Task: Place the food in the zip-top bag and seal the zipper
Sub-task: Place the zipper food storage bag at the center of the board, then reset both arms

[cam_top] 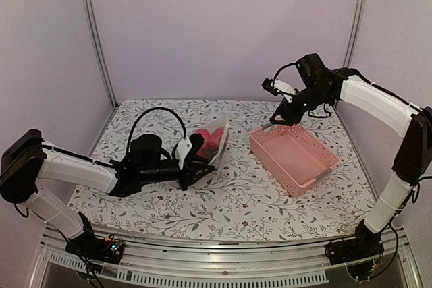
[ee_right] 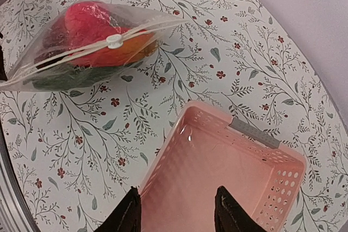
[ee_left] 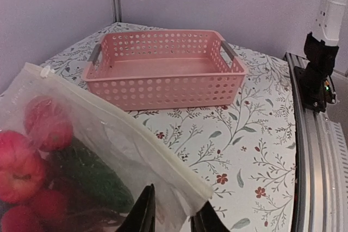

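Zip-top bag (cam_top: 217,136), food (ee_right: 89,23) contained, was left of the worktop's (cam_top: 270,207) centre, the left hand (ee_left: 175,205) opening to let go of its zipper (ee_left: 119,117) end; the right hand (ee_right: 176,191) was poised spread and empty over the basket (cam_top: 266,146).

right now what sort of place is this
Probably a robot test booth, not a kitchen: plain walls with metal posts, two arms bolted to a rail, toy food in a zip-top bag on a floral-covered table.
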Controlling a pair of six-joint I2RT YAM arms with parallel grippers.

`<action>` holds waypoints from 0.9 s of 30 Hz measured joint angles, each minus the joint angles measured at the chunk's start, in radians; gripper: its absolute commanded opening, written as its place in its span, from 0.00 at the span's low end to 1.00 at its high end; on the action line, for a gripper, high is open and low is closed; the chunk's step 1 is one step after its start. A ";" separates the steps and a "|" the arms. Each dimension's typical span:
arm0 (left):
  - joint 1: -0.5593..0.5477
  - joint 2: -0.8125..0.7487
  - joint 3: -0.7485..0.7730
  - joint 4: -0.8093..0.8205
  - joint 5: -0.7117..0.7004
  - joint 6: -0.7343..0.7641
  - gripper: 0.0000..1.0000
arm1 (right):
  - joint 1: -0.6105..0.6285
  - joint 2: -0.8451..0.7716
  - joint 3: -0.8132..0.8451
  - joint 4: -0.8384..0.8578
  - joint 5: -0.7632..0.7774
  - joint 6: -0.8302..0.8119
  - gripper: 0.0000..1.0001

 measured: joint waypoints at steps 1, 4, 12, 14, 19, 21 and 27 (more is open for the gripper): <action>-0.026 0.009 -0.002 -0.018 0.014 -0.011 0.37 | 0.000 -0.005 -0.011 0.005 -0.006 0.000 0.45; -0.100 0.009 -0.003 -0.073 0.036 -0.030 0.77 | 0.000 -0.029 -0.038 0.010 -0.011 0.000 0.45; -0.159 -0.208 0.081 -0.309 -0.061 -0.025 1.00 | -0.027 -0.188 -0.137 0.071 -0.011 0.006 0.69; -0.159 -0.267 0.145 -0.367 -0.158 -0.010 1.00 | -0.055 -0.231 -0.156 0.089 -0.021 0.030 0.97; -0.124 -0.351 0.254 -0.444 -0.435 0.003 1.00 | -0.188 -0.313 -0.194 0.179 -0.062 0.094 0.99; -0.081 -0.368 0.273 -0.468 -0.511 -0.017 1.00 | -0.227 -0.346 -0.222 0.234 -0.040 0.139 0.99; 0.170 -0.403 0.353 -0.589 -0.608 -0.162 1.00 | -0.243 -0.424 -0.304 0.366 0.096 0.268 0.99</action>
